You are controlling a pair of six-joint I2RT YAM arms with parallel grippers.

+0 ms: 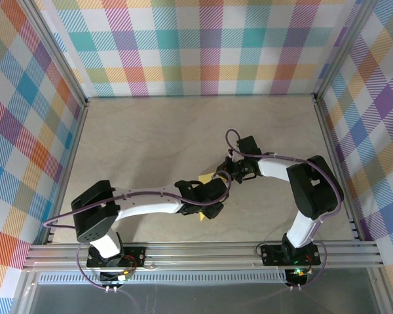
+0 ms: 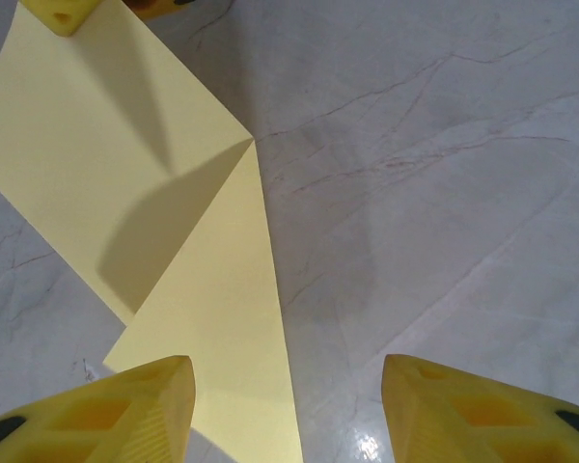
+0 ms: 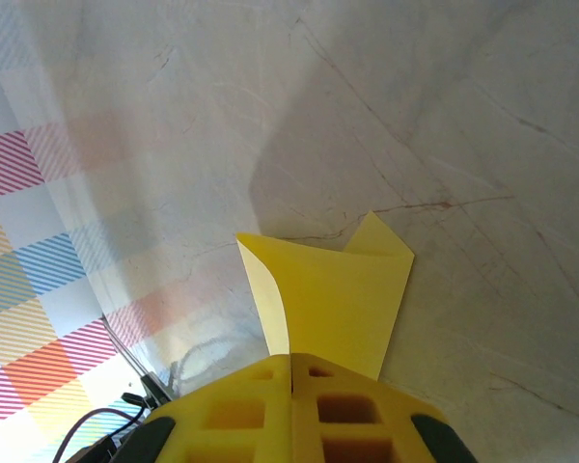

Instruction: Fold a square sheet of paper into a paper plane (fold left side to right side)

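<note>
Mid-table, betw. the two arms: thin bright yellow square sheet of paper (image 2: pixel 188 289), partly folded, one diagonal crease showing, lying on the pale marbled tabletop (image 2: pixel 444 193). At one end the right gripper (image 3: pixel 291 371) clamps a corner, yellow jaws pressed tight together on the sheet, paper edge curling up beside them. Low over the opp. end, left gripper (image 2: pixel 288 410): jaws apart, nothing betw. them. One finger (image 2: pixel 140 405) overlaps the sheet's edge, contact unclear. Pastel plaid walls (image 1: pixel 209 46) on three sides.

On the table (image 2: pixel 444 193), the sheet (image 2: pixel 203 289) lies under the left gripper (image 2: pixel 288 405), its far corner at the right gripper (image 3: pixel 291 371).
</note>
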